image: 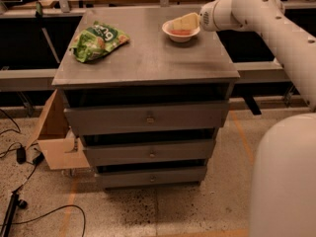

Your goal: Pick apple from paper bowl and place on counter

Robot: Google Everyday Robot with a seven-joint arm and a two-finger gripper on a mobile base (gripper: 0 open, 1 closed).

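Observation:
The white paper bowl point(180, 35) stands at the back right of the grey counter point(148, 58). The red-orange apple point(181, 32) lies in it, mostly hidden by my gripper. My gripper point(181, 23) with its pale yellow fingers point(188, 21) reaches in from the right on the white arm point(261, 14) and sits right over the apple inside the bowl.
A green snack bag point(98, 41) lies at the back left of the counter. The cabinet has three shut drawers point(148, 118). An open cardboard box point(57, 137) stands at its left on the floor, with cables point(19, 154) beside it. Light wooden bench tops run behind.

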